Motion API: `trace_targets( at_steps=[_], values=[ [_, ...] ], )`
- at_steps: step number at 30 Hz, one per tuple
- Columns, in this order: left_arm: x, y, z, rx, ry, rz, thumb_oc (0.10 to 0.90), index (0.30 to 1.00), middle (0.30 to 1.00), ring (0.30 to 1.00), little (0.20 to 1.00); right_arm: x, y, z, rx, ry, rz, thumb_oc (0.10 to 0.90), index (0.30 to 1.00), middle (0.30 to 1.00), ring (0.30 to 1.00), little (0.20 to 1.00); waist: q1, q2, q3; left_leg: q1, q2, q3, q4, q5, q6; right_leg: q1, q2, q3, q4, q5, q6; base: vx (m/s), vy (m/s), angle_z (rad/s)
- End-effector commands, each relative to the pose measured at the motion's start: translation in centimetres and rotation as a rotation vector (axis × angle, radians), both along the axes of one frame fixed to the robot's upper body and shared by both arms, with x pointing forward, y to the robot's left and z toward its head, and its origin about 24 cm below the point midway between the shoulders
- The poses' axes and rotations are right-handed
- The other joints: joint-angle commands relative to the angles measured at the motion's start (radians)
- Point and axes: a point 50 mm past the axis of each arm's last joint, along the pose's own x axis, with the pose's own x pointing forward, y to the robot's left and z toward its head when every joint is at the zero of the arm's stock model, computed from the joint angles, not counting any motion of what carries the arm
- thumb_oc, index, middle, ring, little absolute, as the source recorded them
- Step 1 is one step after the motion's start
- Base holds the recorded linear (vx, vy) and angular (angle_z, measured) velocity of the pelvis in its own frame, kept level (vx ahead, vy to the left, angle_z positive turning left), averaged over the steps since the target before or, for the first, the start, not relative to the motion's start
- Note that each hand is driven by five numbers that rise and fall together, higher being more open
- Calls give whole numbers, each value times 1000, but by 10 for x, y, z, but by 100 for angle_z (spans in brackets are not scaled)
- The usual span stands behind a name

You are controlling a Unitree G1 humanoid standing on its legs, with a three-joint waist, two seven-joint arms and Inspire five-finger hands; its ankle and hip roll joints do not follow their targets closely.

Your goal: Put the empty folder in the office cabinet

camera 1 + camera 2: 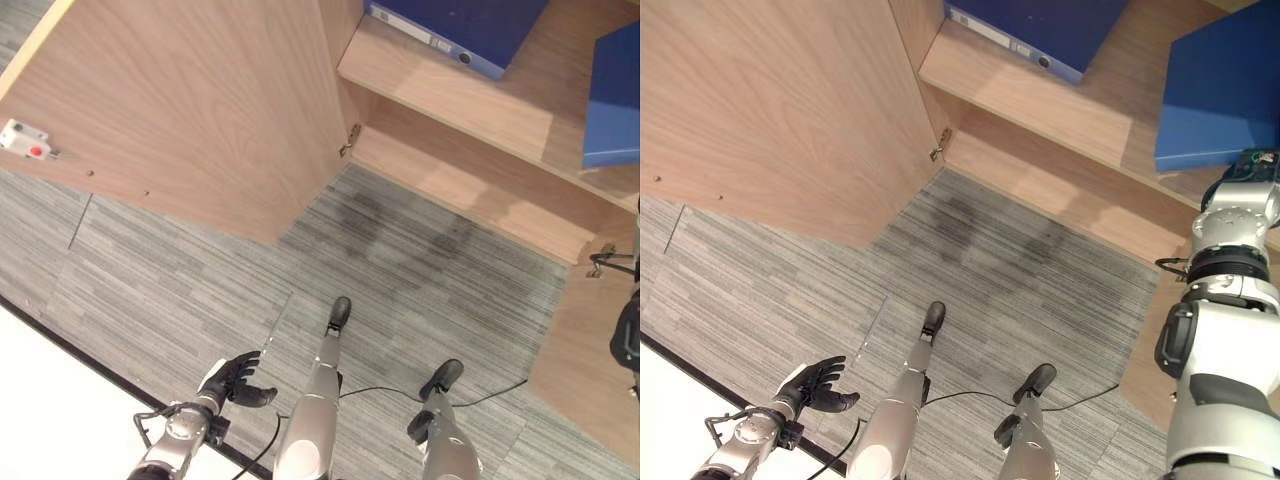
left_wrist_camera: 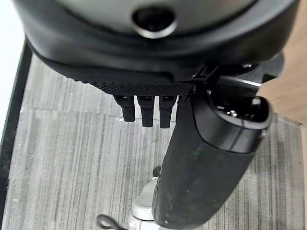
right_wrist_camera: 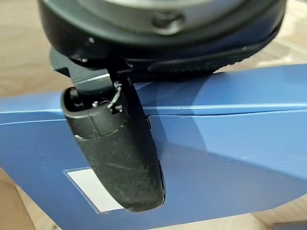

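Right hand [image 3: 115,148] against blue cardboard folder [image 1: 1220,95] on wooden cabinet shelf [image 1: 1060,105]; fingers hidden, grip unclear. Left hand [image 1: 238,378] relaxed, empty.

two folders [image 1: 1220,95] on cabinet shelf [image 1: 1090,120], door [image 1: 190,110] left

No legible text, numbers or signs found. Blue folder [image 3: 230,158] under right hand: spine label pocket [image 3: 88,189] white, blank. Second blue binder [image 1: 1035,30] on cabinet shelf [image 1: 1060,110]: white spine label, print too small to read.
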Motion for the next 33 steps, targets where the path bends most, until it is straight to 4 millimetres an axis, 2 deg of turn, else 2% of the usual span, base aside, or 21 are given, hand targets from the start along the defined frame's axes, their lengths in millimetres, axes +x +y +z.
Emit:
trace_targets(
  at_steps=[1, 6, 7, 8, 10, 11, 13, 14, 15, 18, 19, 20, 21, 24, 27, 28, 31, 33],
  values=[
    [-32, 20, -12, 83, 122, -13, 800, 900, 900, 900, 900, -27, -23, 30, -167, -115, -133, 400, 300, 300, 300, 300, 4, -17, -128, 158, 150, 70, 4, -215, -101, -70, -53, 58, 209, -191, 69, 51, -83, 17],
    [-35, 23, -14, 104, 138, -10, 800, 900, 900, 900, 900, -20, -16, 25, -170, -105, -102, 400, 300, 300, 300, 300, 2, -23, -123, 173, 181, 84, 12, -216, -109, -102, -34, 85, 247, -220, 55, 38, -108, 9],
    [-38, 25, -15, 108, 148, 0, 800, 900, 900, 900, 900, -16, -10, 25, -173, -104, -85, 400, 300, 300, 300, 300, 1, -27, -121, 178, 190, 88, 22, -220, -106, -108, -27, 92, 251, -224, 51, 39, -160, -8],
    [-45, 31, -16, 102, 162, 43, 800, 900, 900, 900, 900, 1, 10, 21, -177, -91, -19, 400, 300, 300, 300, 300, 4, -48, -105, 179, 213, 111, 112, -239, -105, -105, 8, 126, 233, -243, 23, 9, -213, -20],
    [-43, 37, -14, 95, 146, 99, 800, 900, 900, 900, 900, 13, 31, 32, -198, -112, 39, 400, 300, 300, 300, 300, 38, -69, -62, 141, 172, 37, 276, -199, -93, -96, 56, 175, 204, -234, -6, -54, -299, -59],
    [-42, 38, -13, 93, 138, 117, 800, 900, 900, 900, 900, 20, 41, 35, -196, -115, 65, 400, 300, 300, 300, 300, 70, -73, -29, 77, 109, -46, 429, -179, -78, -76, 83, 203, 179, -235, -29, -55, -265, -89],
    [-42, 38, -13, 94, 135, 117, 800, 900, 900, 900, 900, 20, 41, 36, -196, -116, 65, 400, 300, 300, 300, 300, 66, -70, -29, 62, 105, -52, 451, -187, -77, -76, 83, 199, 177, -233, -28, 3, -97, -67],
    [-40, 35, -15, 83, 141, 125, 800, 900, 900, 900, 900, 25, 52, 43, -202, -130, 94, 400, 300, 300, 300, 300, 89, -56, -2, -9, -4, -83, 491, -220, -46, -71, 100, 218, 173, -242, -42, 105, -26, -32],
    [-43, 35, -17, 83, 156, 127, 800, 900, 900, 900, 900, 27, 56, 43, -205, -128, 104, 400, 300, 300, 300, 300, 86, -49, -12, 3, 0, -65, 446, -239, -23, -69, 113, 219, 173, -252, -45, 115, -25, -31],
    [-40, 37, -16, 89, 158, 120, 800, 900, 900, 900, 900, 32, 65, 49, -233, -128, 136, 400, 300, 300, 300, 300, 104, -55, -29, 11, -6, -49, 334, -223, -33, -82, 120, 239, 132, -238, -37, 79, 37, -60],
    [-40, 37, -16, 89, 158, 120, 800, 900, 900, 900, 900, 32, 65, 49, -233, -128, 136, 400, 300, 300, 300, 300, 104, -55, -30, 11, -5, -48, 333, -222, -33, -83, 119, 240, 132, -238, -38, 156, 68, -43],
    [-45, 34, -19, 90, 181, 92, 800, 900, 900, 900, 900, 34, 67, 49, -250, -112, 147, 400, 300, 300, 300, 300, 106, -60, -42, 27, -9, -57, 228, -235, -31, -87, 130, 262, 113, -236, -32, 163, 74, -13],
    [-45, 32, -19, 89, 180, 71, 800, 900, 900, 900, 900, 33, 66, 52, -257, -113, 141, 400, 300, 300, 300, 300, 108, -58, -43, 24, -10, -59, 203, -222, -39, -88, 129, 262, 109, -233, -27, 197, 101, -19],
    [-45, 27, -19, 89, 184, 10, 800, 900, 900, 900, 900, 28, 60, 65, -292, -122, 121, 400, 300, 300, 300, 300, 111, -45, -35, -8, -20, -41, 169, -191, -44, -85, 122, 266, 108, -235, -29, 143, 95, -6],
    [-47, 26, -20, 92, 193, -10, 800, 900, 900, 900, 900, 28, 59, 64, -298, -109, 118, 400, 300, 300, 300, 300, 104, -42, -39, 10, -12, -21, 132, -197, -36, -80, 123, 265, 100, -231, -24, 118, 83, -1],
    [-45, 24, -20, 91, 194, -21, 800, 900, 900, 900, 900, 28, 59, 61, -301, -103, 124, 400, 300, 300, 300, 300, 93, -48, -43, 8, -28, -6, 126, -206, -29, -85, 118, 271, 94, -217, -18, 100, 84, 9],
    [-52, 20, -22, 92, 217, -80, 800, 900, 900, 900, 900, 27, 55, 57, -305, -89, 117, 400, 300, 300, 300, 300, 88, -66, -51, 7, -36, 7, 131, -225, -20, -82, 111, 272, 84, -206, -12, 136, 66, 3],
    [-48, 24, -19, 104, 206, -72, 800, 900, 900, 900, 900, 28, 55, 54, -299, -84, 121, 400, 300, 300, 300, 300, 83, -78, -50, 8, -40, 12, 137, -234, -15, -79, 111, 276, 79, -200, -8, 93, 24, -6]
  ],
)
